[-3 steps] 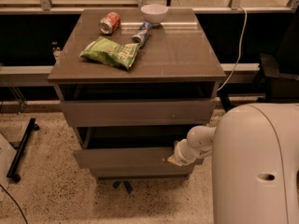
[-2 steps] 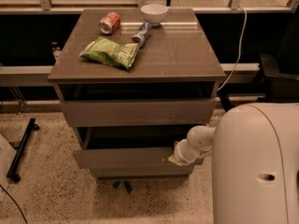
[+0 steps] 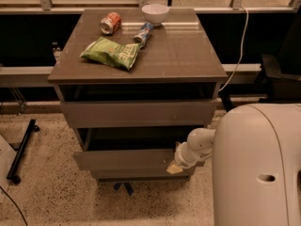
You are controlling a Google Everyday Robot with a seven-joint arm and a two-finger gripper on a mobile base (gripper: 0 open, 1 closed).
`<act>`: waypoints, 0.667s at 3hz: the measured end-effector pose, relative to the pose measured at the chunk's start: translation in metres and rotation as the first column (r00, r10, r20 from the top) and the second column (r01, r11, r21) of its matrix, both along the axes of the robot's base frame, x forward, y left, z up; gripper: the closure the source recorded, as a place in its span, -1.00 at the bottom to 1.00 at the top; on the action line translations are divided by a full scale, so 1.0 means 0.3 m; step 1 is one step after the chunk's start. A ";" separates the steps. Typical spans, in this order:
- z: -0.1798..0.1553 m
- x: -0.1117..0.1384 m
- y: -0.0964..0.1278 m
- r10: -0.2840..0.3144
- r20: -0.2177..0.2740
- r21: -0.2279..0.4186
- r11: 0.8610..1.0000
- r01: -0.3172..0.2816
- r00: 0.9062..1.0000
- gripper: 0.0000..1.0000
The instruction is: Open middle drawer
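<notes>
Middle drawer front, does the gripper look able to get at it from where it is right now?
Probably yes. The gripper sits at the right end of the middle drawer front, with nothing between them. Whether it actually touches the panel cannot be told.

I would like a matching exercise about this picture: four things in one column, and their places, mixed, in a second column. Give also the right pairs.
Things
1. red can
2. white bowl
3. green bag
4. pincer

Places
a. at the right end of the middle drawer front
b. upright, at the back edge of the cabinet top
c. on its side, at the back left of the top
d. lying flat, at the front left of the top

Pairs: 1-c; 2-b; 3-d; 4-a
</notes>
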State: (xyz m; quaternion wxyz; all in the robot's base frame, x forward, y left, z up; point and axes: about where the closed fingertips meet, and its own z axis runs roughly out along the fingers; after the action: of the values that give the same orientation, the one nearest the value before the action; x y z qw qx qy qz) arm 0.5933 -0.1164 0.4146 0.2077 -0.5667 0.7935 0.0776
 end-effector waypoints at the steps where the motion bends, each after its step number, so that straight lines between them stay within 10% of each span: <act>1: 0.013 0.031 0.025 0.032 0.013 -0.027 0.999 -0.031 0.999 -1.00; 2: 0.012 0.080 0.045 0.067 0.013 -0.042 0.997 -0.067 0.998 -0.95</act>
State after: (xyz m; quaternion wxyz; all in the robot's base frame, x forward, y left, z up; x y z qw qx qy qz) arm 0.6173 -0.1029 0.4182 0.1988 -0.5977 0.7740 0.0642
